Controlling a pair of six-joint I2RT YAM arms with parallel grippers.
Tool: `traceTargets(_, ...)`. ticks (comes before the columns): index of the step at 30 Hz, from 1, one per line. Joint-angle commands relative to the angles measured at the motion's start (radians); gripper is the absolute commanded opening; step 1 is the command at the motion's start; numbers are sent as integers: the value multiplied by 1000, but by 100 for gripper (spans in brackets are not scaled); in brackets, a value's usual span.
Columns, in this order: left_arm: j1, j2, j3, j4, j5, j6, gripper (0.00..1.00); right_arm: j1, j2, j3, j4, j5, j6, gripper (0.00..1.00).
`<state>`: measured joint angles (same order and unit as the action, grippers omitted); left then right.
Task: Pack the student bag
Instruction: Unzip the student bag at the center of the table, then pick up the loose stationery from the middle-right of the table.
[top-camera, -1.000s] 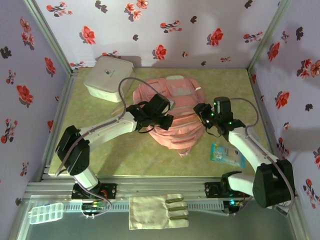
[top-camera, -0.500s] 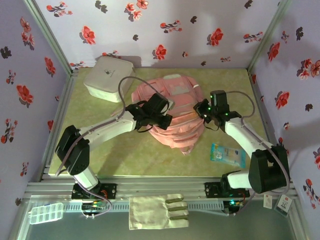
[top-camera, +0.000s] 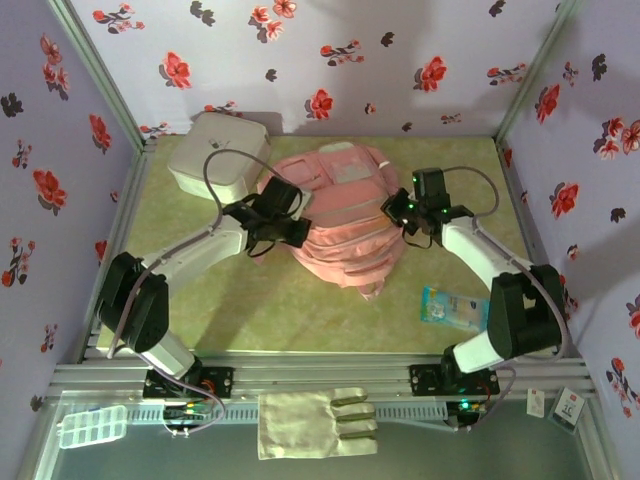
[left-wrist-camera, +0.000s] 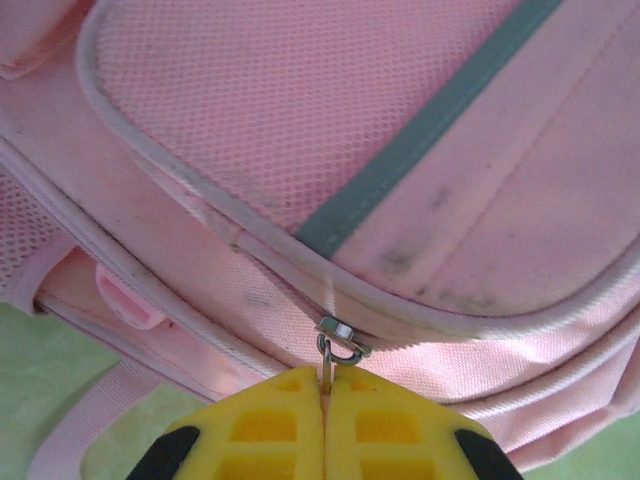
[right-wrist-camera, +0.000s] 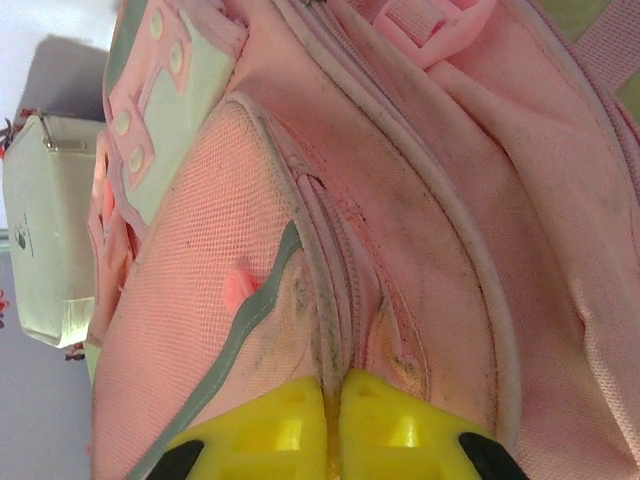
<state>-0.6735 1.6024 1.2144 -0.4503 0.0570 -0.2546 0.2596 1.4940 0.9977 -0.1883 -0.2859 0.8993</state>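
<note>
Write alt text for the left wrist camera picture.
The yellow left pincer, shut, pinches the metal zipper pull of the pink student bag. Green table shows at lower left.

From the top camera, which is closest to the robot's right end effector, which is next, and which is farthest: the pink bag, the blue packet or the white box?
1. The student bag: the right end effector is touching its right side.
2. The blue packet: on the right, toward the near edge.
3. The white box: far-left corner, beyond the bag.
</note>
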Motion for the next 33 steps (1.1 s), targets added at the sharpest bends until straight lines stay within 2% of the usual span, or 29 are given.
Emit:
traceTargets(1, 45, 17, 27, 1, -57, 6, 0, -12, 3, 43, -12, 31, -97, 19)
traceTargets(5, 78, 36, 33, 4, -58, -12, 0, -14, -60, 65, -120, 129, -182, 56)
traceTargets(8, 89, 26, 31, -6, -59, -9, 6, -21, -118, 66, -233, 316, -241, 72)
traceTargets(10, 91, 7, 33, -17, -57, -12, 19, -38, -143, 55, -280, 419, -284, 78)
traceTargets(13, 99, -26, 28, -33, -58, -30, 40, -101, -143, 28, -311, 525, -341, 84)
traceTargets(15, 108, -52, 21, -36, -58, -46, 54, -163, -122, 13, -315, 554, -367, 86)
traceTargets(24, 192, -164, -32, -19, -59, -117, 75, -470, 63, 28, -283, 547, -422, 89)
traceTargets(30, 218, -213, -62, -10, -61, -132, 85, -574, 243, 121, -340, 507, -519, 91)
traceTargets(33, 220, -225, -66, -12, -60, -127, 87, -598, 276, 126, -357, 514, -536, 92)
